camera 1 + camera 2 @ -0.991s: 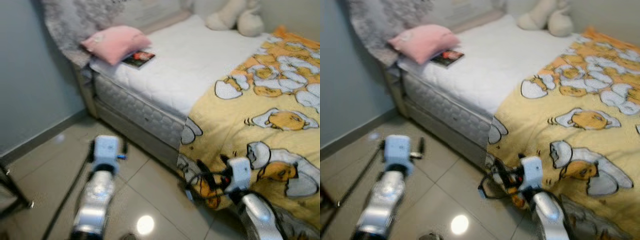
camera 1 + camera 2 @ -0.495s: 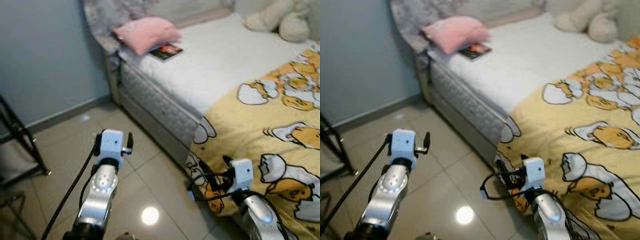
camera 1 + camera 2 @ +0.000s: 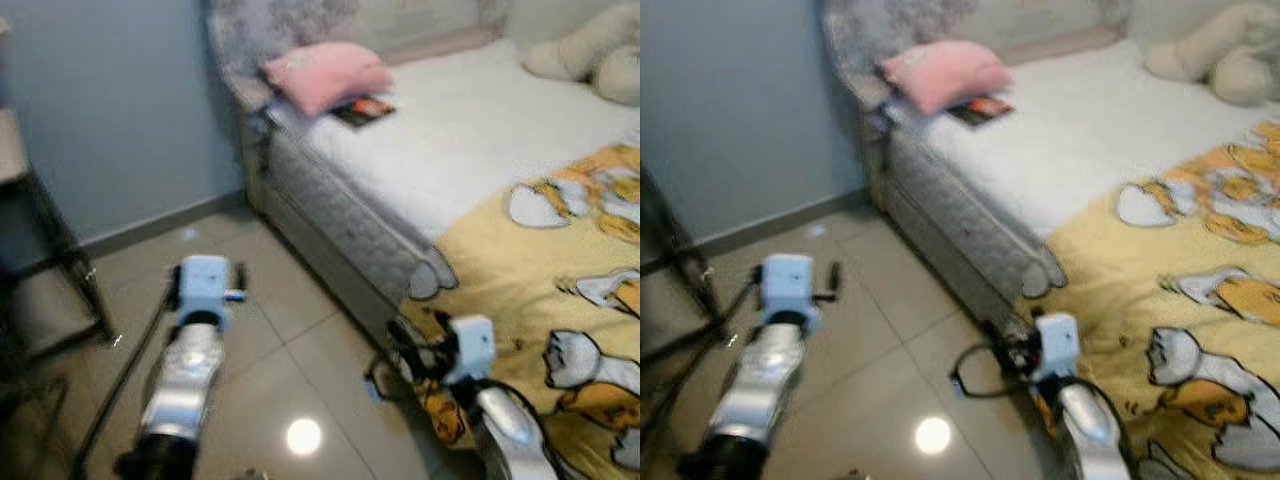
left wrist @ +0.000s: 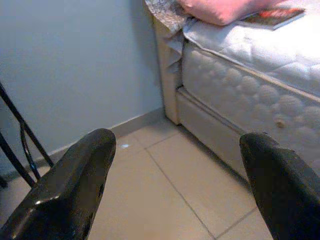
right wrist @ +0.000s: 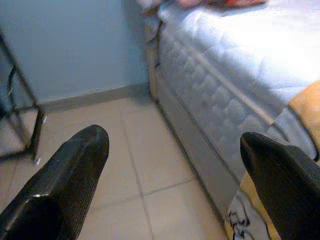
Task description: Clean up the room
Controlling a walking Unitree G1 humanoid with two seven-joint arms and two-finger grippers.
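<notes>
Item: bedroom, tidying under way, view blurred.

Change noted: the whole view is swinging leftward compared with a second ago. The bed is sliding toward the right edge, while a dark metal rack by the blue wall is coming into sight. This is the camera turning, not the things moving. Judgement: the robot is repositioning, still searching for something to clear; no pickup is under way.

Left gripper: hovering over the tiled floor, fingers spread wide, carrying nothing.

Right gripper: hanging beside the bed's edge, fingers spread wide, carrying nothing.

Things awaiting tidying: pink pillow lying at the head of the mattress; book touching its lower edge; yellow blanket draping over the bedside; plush toy resting at the far corner.

Containers: none can be made out; the rack's contents cannot be told.
</notes>
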